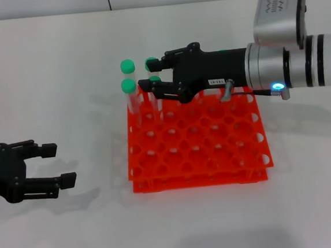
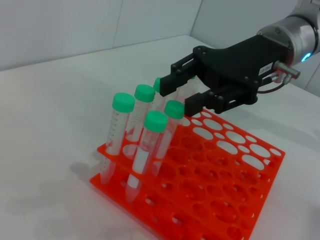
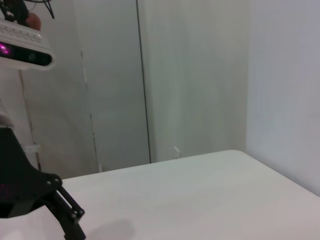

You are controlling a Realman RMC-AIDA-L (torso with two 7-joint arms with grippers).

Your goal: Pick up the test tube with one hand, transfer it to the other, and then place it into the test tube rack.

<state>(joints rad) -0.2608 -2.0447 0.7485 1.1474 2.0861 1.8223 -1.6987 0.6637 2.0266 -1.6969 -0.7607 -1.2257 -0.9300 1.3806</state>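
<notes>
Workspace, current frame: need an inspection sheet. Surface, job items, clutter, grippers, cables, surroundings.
Surface: white table, bare around the rack.
Test tube rack: orange-red, flat on the table, most holes unfilled.
Test tubes: six green-capped tubes show in the left wrist view, leaning in one corner of the rack; the second test tube from the left in the front row sits between the right gripper's fingers.
Clutter: nothing seen.
Right gripper: over the rack's far left corner, fingers either side of that tube; contact cannot be told.
Left gripper: open, empty, low over the table left of the rack.
Cables: thin black cable at the right wrist.
Surroundings: white wall panels.
</notes>
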